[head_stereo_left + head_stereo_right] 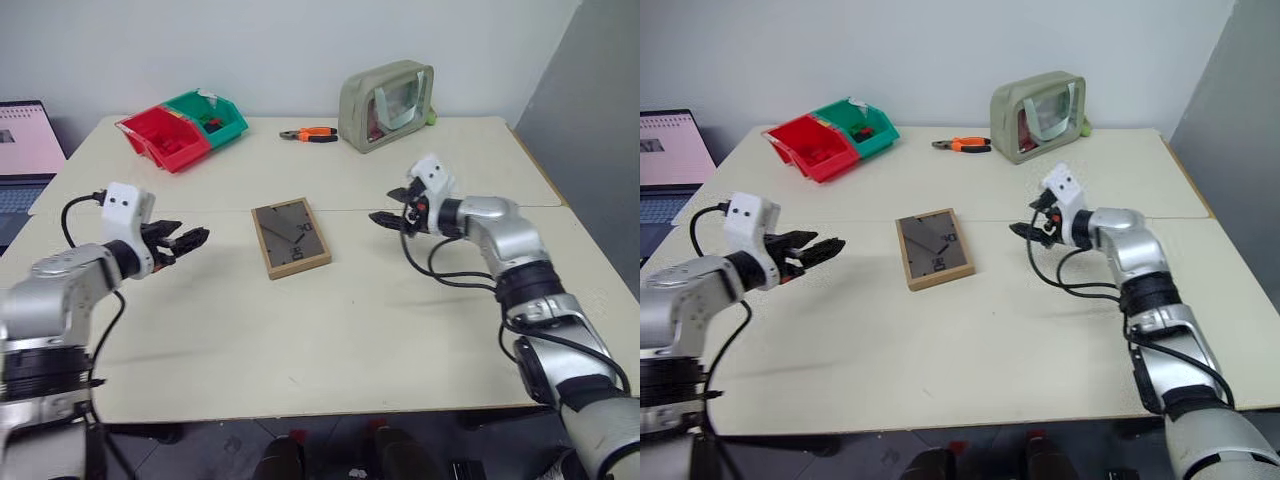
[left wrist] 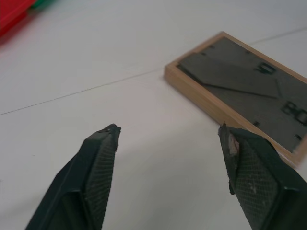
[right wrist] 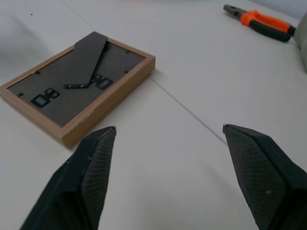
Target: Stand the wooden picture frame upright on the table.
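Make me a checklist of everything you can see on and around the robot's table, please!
Surface: pale table, two slabs with a seam across the middle.
Job's things: wooden picture frame lies flat, dark back facing up, stand folded in; not yet standing.
Clutter: red bin and green bin side by side at the far left; orange-handled pliers; greenish pouch with a clear window at the far edge.
Hands: left hand open, holding nothing, left of the frame; right hand open, holding nothing, right of the frame. Neither touches it.
Cables: black cables loop along both arms.
Surroundings: laptop beyond the table's left edge; white wall behind.
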Robot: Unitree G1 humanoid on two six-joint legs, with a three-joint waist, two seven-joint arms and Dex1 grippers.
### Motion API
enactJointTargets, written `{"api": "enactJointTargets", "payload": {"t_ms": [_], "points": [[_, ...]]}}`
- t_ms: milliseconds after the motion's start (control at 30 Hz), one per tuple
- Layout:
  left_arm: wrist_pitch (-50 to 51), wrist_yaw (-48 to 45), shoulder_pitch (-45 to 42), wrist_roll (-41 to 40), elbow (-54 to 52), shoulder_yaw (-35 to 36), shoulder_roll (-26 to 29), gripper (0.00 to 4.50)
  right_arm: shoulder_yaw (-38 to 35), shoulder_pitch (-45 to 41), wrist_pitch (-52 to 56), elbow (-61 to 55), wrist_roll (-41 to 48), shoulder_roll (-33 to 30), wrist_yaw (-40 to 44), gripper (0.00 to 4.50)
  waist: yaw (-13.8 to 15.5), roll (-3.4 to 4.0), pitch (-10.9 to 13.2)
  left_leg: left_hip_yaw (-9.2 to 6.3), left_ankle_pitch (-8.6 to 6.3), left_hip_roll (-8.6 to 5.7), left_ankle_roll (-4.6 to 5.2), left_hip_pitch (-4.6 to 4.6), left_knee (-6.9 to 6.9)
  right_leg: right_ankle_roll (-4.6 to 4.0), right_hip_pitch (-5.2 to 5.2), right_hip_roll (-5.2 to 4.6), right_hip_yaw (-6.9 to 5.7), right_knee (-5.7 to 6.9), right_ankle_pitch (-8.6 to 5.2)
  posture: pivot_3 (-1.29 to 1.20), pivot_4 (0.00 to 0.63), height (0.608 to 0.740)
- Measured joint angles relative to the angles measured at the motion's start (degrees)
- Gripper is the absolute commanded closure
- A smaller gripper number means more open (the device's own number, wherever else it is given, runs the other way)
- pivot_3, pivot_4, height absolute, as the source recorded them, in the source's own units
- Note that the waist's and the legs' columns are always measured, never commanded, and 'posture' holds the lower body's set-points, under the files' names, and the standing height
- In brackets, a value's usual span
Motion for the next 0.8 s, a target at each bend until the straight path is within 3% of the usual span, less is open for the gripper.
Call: {"api": "enactJointTargets", "payload": {"t_ms": [167,433,800], "points": [[-2.12,10.84,-3.42,3.88,2.85,-1.69,-10.55,2.77,0.99,-4.4,-10.0,17.64,-6.13,7.39,-11.21,2.54,0.29,-0.06,-0.03,0.03,0.0,-0.02,0.0,-0.06,0.02,0.07,-0.03,-0.14,0.04,-0.03,0.05,0.0,0.15,0.74],[-4.2,14.33,-5.68,6.02,8.95,-4.05,-18.73,4.43,1.03,-7.54,-15.04,30.45,-10.36,15.21,-18.54,4.43,-0.03,-0.07,-0.05,0.09,0.04,0.0,-0.07,-0.3,0.07,0.08,-0.45,-0.13,0.08,0.3,0.06,0.0,0.15,0.74],[-3.68,13.87,-7.52,7.21,12.0,-6.17,-21.36,4.47,-0.38,-8.05,-15.11,33.19,-10.85,21.76,-18.78,4.47,-0.08,-0.07,-0.06,0.06,0.04,-0.03,-0.07,-0.28,0.1,0.08,-0.46,-0.12,0.06,0.46,0.06,0.0,0.15,0.74]]}}
